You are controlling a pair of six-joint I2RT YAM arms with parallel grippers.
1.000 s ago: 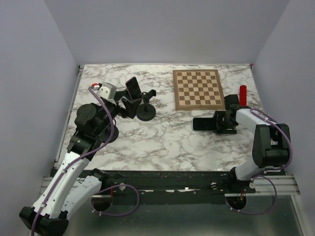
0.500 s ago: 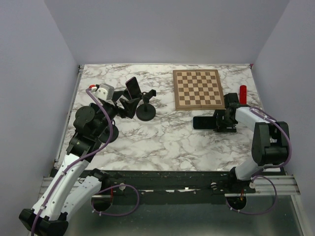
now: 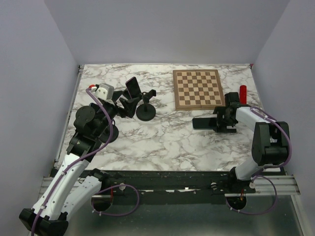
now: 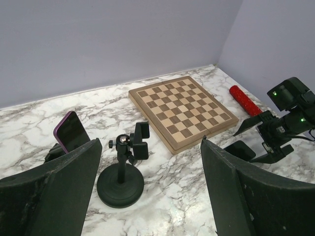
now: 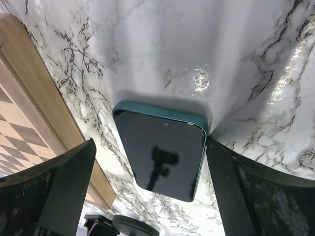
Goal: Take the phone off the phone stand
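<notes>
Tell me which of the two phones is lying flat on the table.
The teal-edged phone, flat and screen-up inside the open right gripper. The purple-edged phone stands tilted near the stand.

Soft, even light is falling from above, leaving faint shadows on the marble table (image 3: 162, 142). In the right wrist view a white glare is shining on the marble above the phone (image 5: 162, 157), whose dark screen is mirroring a silhouette. The wide lens is bending the edges, and the near fingers (image 5: 44, 196) are looking dark and soft.
</notes>
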